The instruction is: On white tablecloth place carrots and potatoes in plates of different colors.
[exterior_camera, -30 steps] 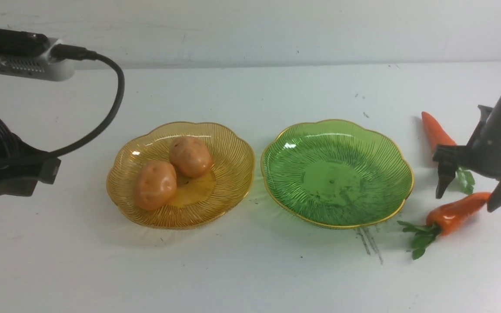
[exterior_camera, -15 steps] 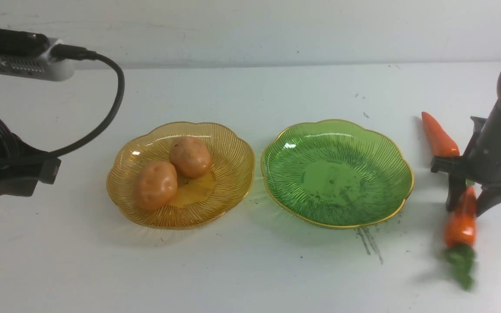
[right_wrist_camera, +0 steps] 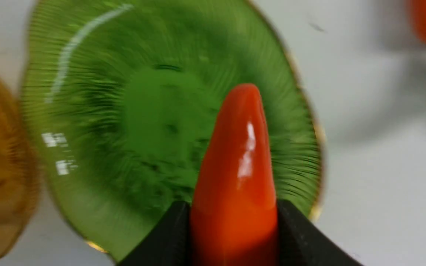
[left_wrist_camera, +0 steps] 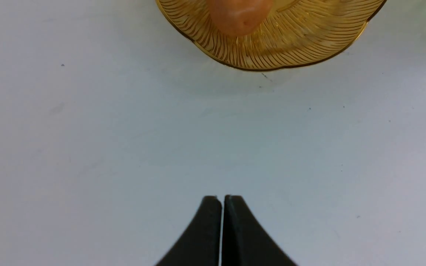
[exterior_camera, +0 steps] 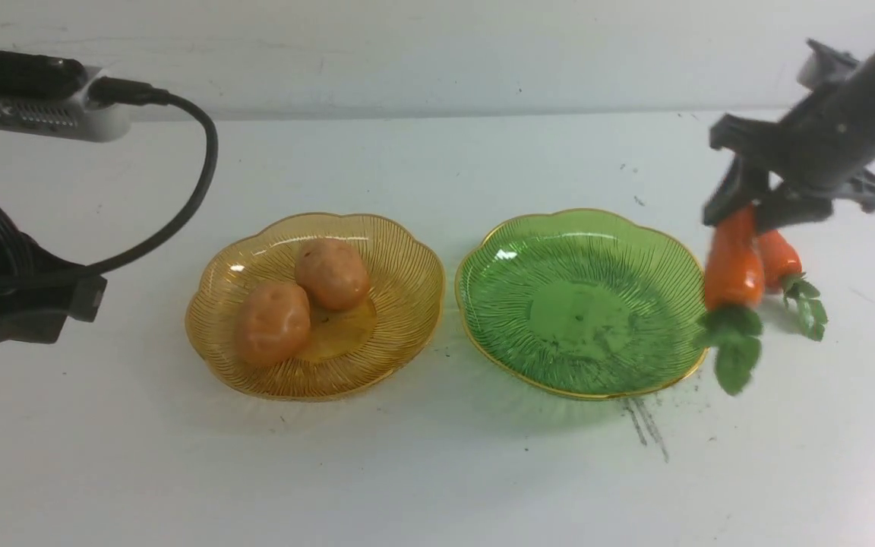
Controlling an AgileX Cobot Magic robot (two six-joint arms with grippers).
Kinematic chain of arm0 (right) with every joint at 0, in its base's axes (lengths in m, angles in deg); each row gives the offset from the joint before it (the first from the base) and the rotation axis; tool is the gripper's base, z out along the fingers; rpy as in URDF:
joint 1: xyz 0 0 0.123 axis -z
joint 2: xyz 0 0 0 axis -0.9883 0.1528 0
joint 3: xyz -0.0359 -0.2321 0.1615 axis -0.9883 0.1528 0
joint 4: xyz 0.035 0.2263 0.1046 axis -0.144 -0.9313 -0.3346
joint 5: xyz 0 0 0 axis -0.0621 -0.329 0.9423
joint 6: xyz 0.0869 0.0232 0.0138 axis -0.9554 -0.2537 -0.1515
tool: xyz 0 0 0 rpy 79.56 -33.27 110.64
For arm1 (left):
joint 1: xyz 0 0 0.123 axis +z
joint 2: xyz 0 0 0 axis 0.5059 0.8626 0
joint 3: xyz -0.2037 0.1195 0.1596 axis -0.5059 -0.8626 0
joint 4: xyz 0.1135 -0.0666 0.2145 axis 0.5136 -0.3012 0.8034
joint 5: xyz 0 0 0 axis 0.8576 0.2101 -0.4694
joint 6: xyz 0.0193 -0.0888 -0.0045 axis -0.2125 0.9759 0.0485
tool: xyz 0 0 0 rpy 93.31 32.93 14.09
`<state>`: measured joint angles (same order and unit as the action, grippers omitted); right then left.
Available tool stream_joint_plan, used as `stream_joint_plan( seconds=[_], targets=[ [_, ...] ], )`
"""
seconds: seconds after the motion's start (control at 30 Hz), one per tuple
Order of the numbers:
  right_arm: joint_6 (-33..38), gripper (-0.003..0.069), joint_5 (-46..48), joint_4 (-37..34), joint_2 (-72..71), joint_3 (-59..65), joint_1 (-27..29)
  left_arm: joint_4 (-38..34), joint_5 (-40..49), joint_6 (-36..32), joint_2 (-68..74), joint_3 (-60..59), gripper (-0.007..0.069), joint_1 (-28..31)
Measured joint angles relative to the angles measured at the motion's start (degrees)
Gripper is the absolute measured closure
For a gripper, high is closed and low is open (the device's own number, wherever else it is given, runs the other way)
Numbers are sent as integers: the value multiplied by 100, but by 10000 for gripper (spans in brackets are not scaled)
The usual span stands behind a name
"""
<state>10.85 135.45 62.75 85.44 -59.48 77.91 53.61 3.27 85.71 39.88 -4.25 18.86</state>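
Orange and glossy, a carrot point(exterior_camera: 734, 266) hangs in the air from the right end effector point(exterior_camera: 743, 218). Its two black fingers are clamped on the upper end of the body, so the green leaves point down. In the front view the carrot hangs at the right-hand edge of the green plate point(exterior_camera: 582, 304), with its leaves overlapping the gold rim. The right wrist view, which is blurred, shows orange between the fingers with the plate's ribbed floor behind. Nothing lies in the green plate. The other carrot point(exterior_camera: 779, 258) lies on the white surface point(exterior_camera: 437, 471) just right of that plate, partly hidden behind the hanging one, its leaves spread toward the near right. The amber plate point(exterior_camera: 399, 296) sits just beside the green one on its left and holds two potatoes close together, a back potato point(exterior_camera: 331, 273) and a front potato point(exterior_camera: 272, 323). The left end effector point(left_wrist_camera: 222, 199) is pressed fully together with nothing between its fingers, and it hovers over bare surface near the amber plate's rim. A black cable point(exterior_camera: 202, 175) loops at the left edge of the front view. Grey scratch marks point(exterior_camera: 646, 425) lie just in front of the green plate.
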Motion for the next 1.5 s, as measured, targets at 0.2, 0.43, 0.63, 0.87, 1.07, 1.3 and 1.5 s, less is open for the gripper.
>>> stream_joint_plan(
  seconds=[0.2, 0.43, 0.63, 0.87, 1.07, 1.3, 1.5],
  targets=[
    [46, 396, -73, -261, 1244, -1470, -843, -5, -15, 0, 0, 0, 628, 0],
    [-373, 396, -30, -17, 2460, -2437, -1197, 13, -15, 0, 0, 0, 628, 0],
    [-626, 309, 0, 185, 2641, -2516, -1212, 13, -15, 0, 0, 0, 628, 0],
    [-550, 57, 32, 358, 2558, -3026, -1212, 13, -15, 0, 0, 0, 628, 0],
    [-267, 62, 97, 1805, 1886, -3116, -1175, 13, -15, 0, 0, 0, 628, 0],
    [-880, 106, 102, 3329, 1274, -3022, -224, 13, -15, 0, 0, 0, 628, 0],
    [-698, 109, 127, 2456, 1785, -2991, 410, 13, -15, 0, 0, 0, 628, 0]
  ],
)
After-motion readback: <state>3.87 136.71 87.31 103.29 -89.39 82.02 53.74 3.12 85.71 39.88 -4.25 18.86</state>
